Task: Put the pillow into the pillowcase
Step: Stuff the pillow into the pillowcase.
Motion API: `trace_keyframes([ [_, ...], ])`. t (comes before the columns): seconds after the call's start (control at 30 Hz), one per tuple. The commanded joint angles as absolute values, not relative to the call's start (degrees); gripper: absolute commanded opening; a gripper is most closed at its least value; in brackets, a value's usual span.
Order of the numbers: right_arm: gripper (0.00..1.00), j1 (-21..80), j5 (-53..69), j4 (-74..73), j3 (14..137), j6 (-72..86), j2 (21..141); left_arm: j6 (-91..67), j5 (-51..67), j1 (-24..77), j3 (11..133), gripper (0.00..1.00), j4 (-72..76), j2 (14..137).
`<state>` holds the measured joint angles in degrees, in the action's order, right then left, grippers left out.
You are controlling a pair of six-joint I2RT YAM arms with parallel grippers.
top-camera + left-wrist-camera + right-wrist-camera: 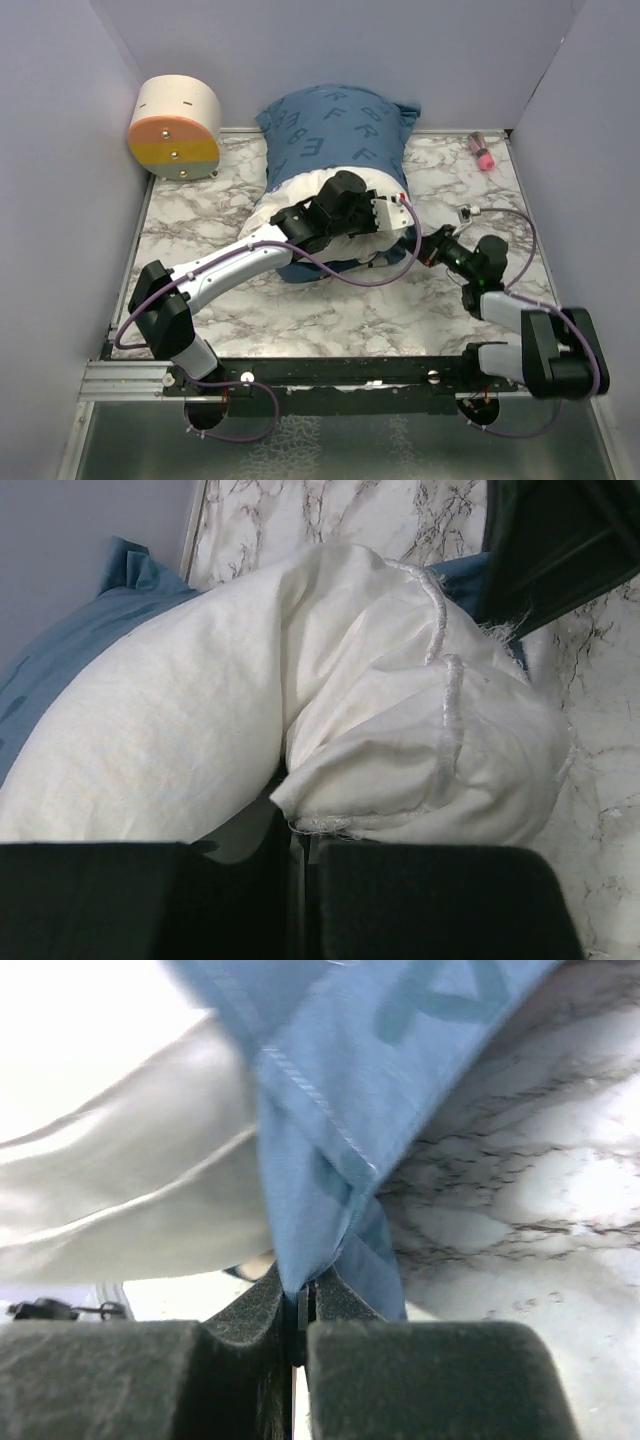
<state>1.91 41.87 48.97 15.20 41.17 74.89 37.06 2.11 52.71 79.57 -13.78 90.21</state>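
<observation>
Swallowing the far half of the pillow [300, 188], the pillowcase [335, 125] lies at twelve o'clock on the marble table [200, 240]; the white near end bulges out toward six. Only the wrist views show the grips: left gripper [300, 845] pinched tight on a pillow corner, right gripper [300, 1305] clamped on the pillowcase hem.

A white marble-patterned surface [200, 225] with grey veins. At its far left corner a cream round drum [175, 128] lies on its side, its face banded orange and yellow. A small pink item [481, 150] lies at the far right.
</observation>
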Motion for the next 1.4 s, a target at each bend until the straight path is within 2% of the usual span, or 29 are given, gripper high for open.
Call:
trace_keyframes([
  [0.0, 0.01, 2.02, 50.0, 57.13, 8.91, 44.55, 59.65, 34.75, 1.71, 50.81, 80.36, 0.0, -8.72, 88.63],
  [0.13, 0.01, 2.17, 55.59, 52.29, 7.65, 48.89, 40.7, 31.64, 2.24, 50.05, 82.12, 0.0, -9.16, 92.79],
  [0.27, 0.01, 2.55, 58.66, 67.98, 4.73, 63.88, 38.87, 29.12, -0.65, 49.28, 84.69, 0.0, -8.96, 99.16],
  [0.6, 0.01, 2.63, 61.03, 69.8, 9.75, 70.15, 35.6, 21.02, -10.95, 45.1, 89.85, 0.0, -11.4, 110.53],
  [0.8, 0.01, 2.64, 61.72, 67.62, 11.57, 72.1, 33.26, 12.11, -14.03, 41.05, 86.58, 0.0, -11.14, 110.7],
  [0.93, 0.01, 2.96, 62.67, 66.86, 16.35, 73.84, 32.86, 7.92, -15.77, 41.04, 77.01, 0.0, -0.61, 103.85],
  [1.07, 0.01, 4.82, 64.4, 61.66, 18.7, 70.87, 33.33, 3.65, -14.44, 41.91, 66.95, 0.0, 16.61, 93.32],
  [1.2, 0.01, 7.76, 66.07, 56.73, 20.02, 67.24, 31.65, 2.73, -19.86, 42.82, 65.17, 0.0, 26.64, 88.43],
  [1.37, 0.01, 11.08, 68.32, 50.84, 18.87, 62.62, 28.63, 4.38, -28.98, 44.11, 64.54, 0.0, 39.54, 88.5],
])
